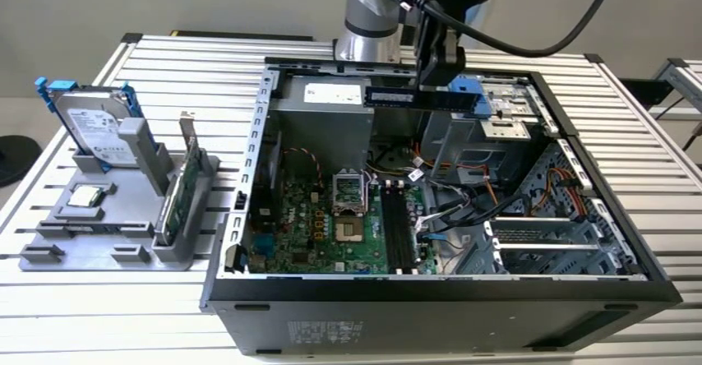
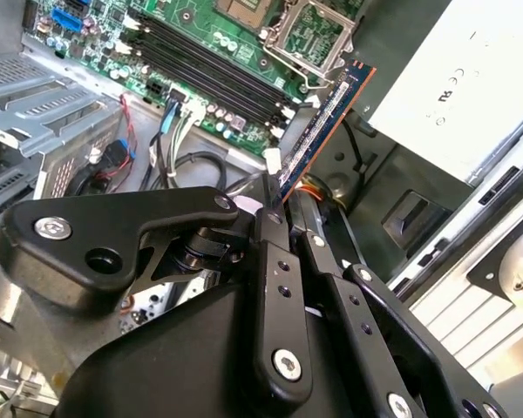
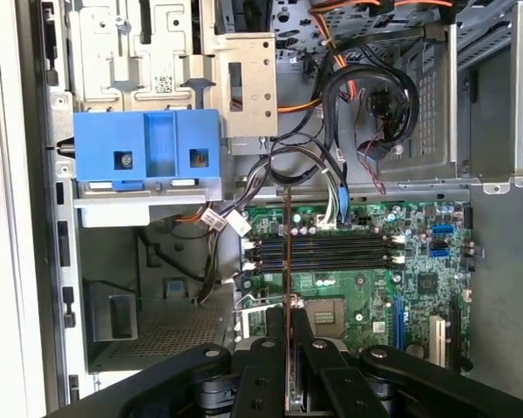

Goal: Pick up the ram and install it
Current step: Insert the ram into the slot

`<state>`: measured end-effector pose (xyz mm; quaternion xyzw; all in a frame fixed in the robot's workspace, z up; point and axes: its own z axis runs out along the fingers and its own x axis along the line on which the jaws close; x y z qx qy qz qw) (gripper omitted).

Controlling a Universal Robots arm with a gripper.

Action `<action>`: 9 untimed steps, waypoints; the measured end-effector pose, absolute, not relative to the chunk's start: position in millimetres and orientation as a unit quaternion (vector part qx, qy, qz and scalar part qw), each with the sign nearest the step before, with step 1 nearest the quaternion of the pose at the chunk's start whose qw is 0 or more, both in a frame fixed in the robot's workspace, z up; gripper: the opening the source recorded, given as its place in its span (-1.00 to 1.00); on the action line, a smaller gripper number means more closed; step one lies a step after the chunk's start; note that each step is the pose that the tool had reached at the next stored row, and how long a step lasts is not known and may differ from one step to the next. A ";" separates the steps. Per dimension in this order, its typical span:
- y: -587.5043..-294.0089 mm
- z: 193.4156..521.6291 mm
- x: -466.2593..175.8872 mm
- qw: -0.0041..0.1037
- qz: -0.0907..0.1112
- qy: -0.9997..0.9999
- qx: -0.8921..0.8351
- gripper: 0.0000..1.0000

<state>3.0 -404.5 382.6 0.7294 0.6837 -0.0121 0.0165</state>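
The ram point(image 1: 417, 96) is a long, thin stick of dark circuit board with a row of flat dark chips along its face. In the second wrist view it point(image 2: 322, 131) looks bluish, with a coppery strip along one long edge. In the first wrist view it point(image 3: 288, 261) is seen edge-on, as a thin line crossing the memory slots point(image 3: 322, 252) at about a right angle.

The gripper point(image 1: 436, 81) is closed on the ram. Its matte black fingers point(image 2: 275, 261) pinch the board's two faces, and the board sticks out beyond the tips. The stick hangs level in the air over the back part of the open computer case point(image 1: 439, 291), well above the green motherboard point(image 1: 318, 225) and apart from the long black slots point(image 1: 397, 233).

The case is black sheet metal with grey perforated panels inside, tangled cables and a blue plastic bracket point(image 3: 148, 157). It lies on a tabletop point(image 1: 110, 316) of ribbed aluminium slats. Toward the exterior view's left, a grey moulded holder point(image 1: 99, 233) carries a silver hard drive point(image 1: 97, 127) with blue rails and a green expansion card point(image 1: 181, 188), both propped upright.
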 end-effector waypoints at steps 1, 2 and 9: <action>-404.1 382.6 3.0 0.016 -0.012 0.684 0.729 -1.00; -403.8 382.6 3.0 0.016 -0.012 0.684 0.729 -1.00; -403.6 382.6 3.0 0.017 -0.012 0.684 0.729 -1.00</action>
